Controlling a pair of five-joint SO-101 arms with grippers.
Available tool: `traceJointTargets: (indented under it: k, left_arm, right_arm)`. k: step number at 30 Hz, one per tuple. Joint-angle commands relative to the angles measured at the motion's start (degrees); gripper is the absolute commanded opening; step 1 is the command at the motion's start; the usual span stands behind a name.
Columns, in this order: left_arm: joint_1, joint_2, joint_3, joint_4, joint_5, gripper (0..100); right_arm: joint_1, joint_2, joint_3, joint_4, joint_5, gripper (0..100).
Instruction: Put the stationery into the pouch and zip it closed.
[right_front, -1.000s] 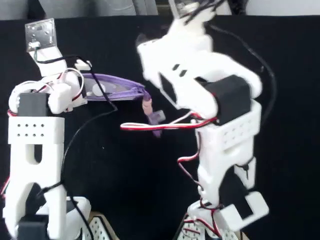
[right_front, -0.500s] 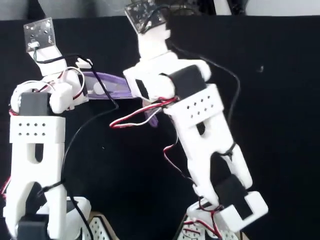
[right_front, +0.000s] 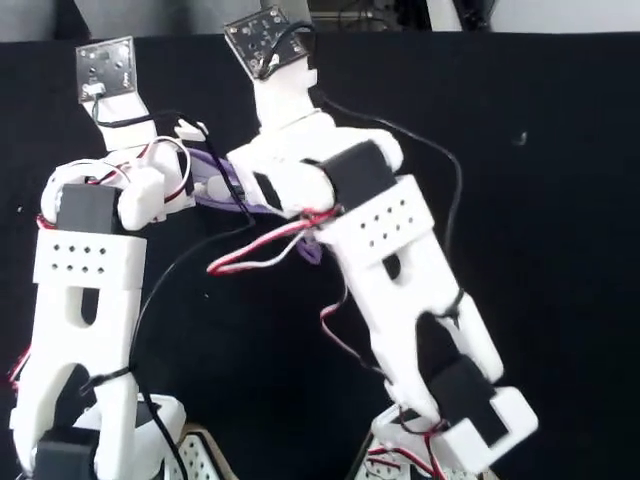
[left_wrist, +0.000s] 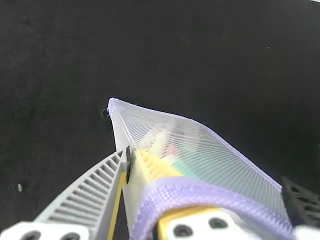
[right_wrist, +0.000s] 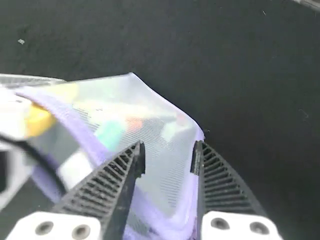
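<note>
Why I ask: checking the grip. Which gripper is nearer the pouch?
Left. The left gripper is shut on the pouch; the right gripper, fingers open, straddles its end.

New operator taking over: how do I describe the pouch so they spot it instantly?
Over the black table, find where the two white arms meet: the left claw grips the pouch, the right claw straddles its end. It is clear mesh with purple trim, colourful stationery inside; nothing else there is purple.
</note>
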Motion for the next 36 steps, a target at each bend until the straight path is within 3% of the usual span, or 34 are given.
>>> traceJointTargets:
  k: [1, 11, 16, 21, 36]
  left_arm:
    - [1.8, -0.7, -0.66, -1.67, 0.79, 3]
    - [1.8, -0.79, -0.48, -1.67, 0.88, 3]
    - [1.71, -0.79, -0.4, -1.67, 3.87, 3]
    - [1.71, -0.79, -0.48, -1.76, 3.96, 3]
    - [0.57, -0.79, -0.57, -1.76, 3.96, 3]
  right_arm:
    - [-4.66, -4.79, 0.22, -1.67, 0.35, 16.2]
    - [-6.59, -6.02, 8.92, -7.56, 0.35, 16.2]
    - [-6.77, -8.04, 9.36, -7.47, 0.09, 16.2]
    - [-10.46, -10.95, 11.47, -7.03, -0.09, 16.3]
    - [-11.87, -12.44, 15.52, -8.7, -0.09, 16.5]
